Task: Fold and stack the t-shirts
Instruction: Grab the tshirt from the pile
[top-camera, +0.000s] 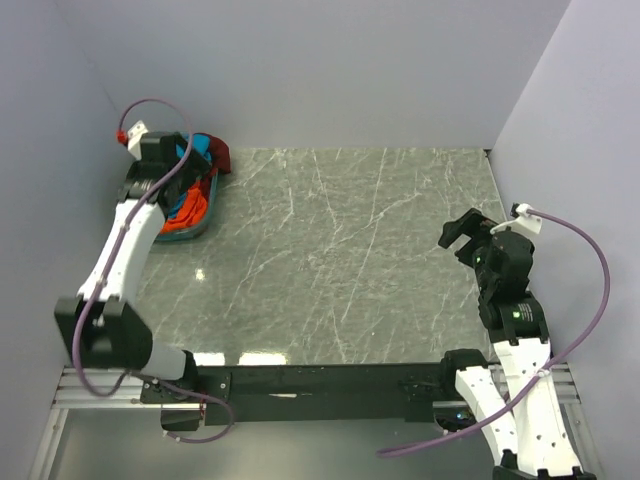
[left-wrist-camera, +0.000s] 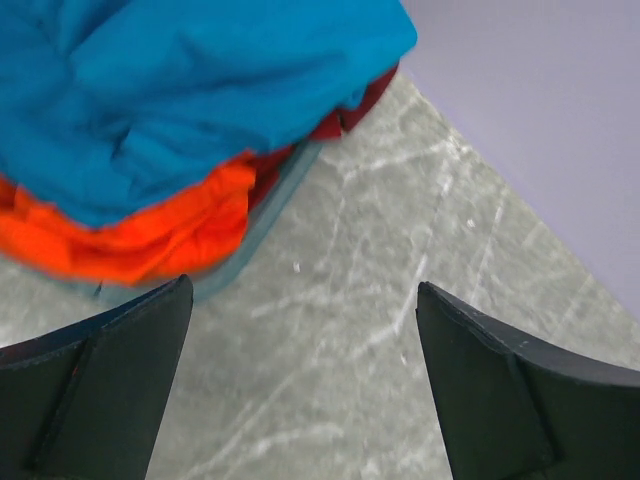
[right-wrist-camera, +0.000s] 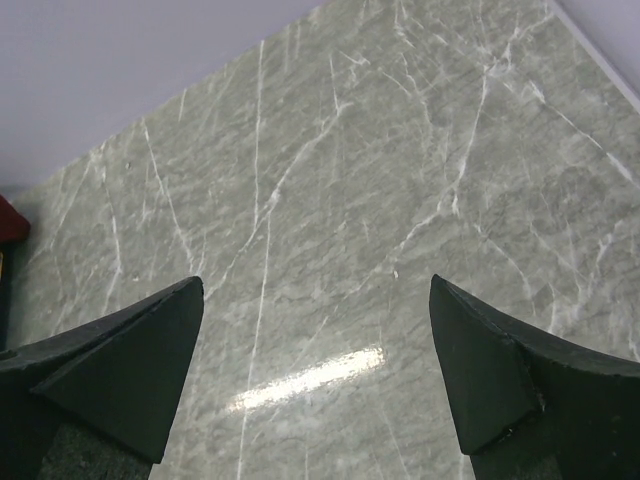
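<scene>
Basket (top-camera: 188, 234) heaped with t-shirts (left-wrist-camera: 200, 90) — teal-blue atop orange, dark red

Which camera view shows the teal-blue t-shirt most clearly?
The left wrist view: the teal-blue t-shirt fills its upper left, lying over the orange t-shirt. The top external view shows only a small blue patch beside the left arm. The right wrist view shows none.

Ahead-left of the left gripper (left-wrist-camera: 303, 290), heaped t-shirts (left-wrist-camera: 180, 110) and the basket (left-wrist-camera: 262, 232) rim obstruct; the wall (left-wrist-camera: 520, 80) stands ahead-right. Open table (right-wrist-camera: 400, 180) lies ahead of the right gripper (right-wrist-camera: 315, 285).
</scene>
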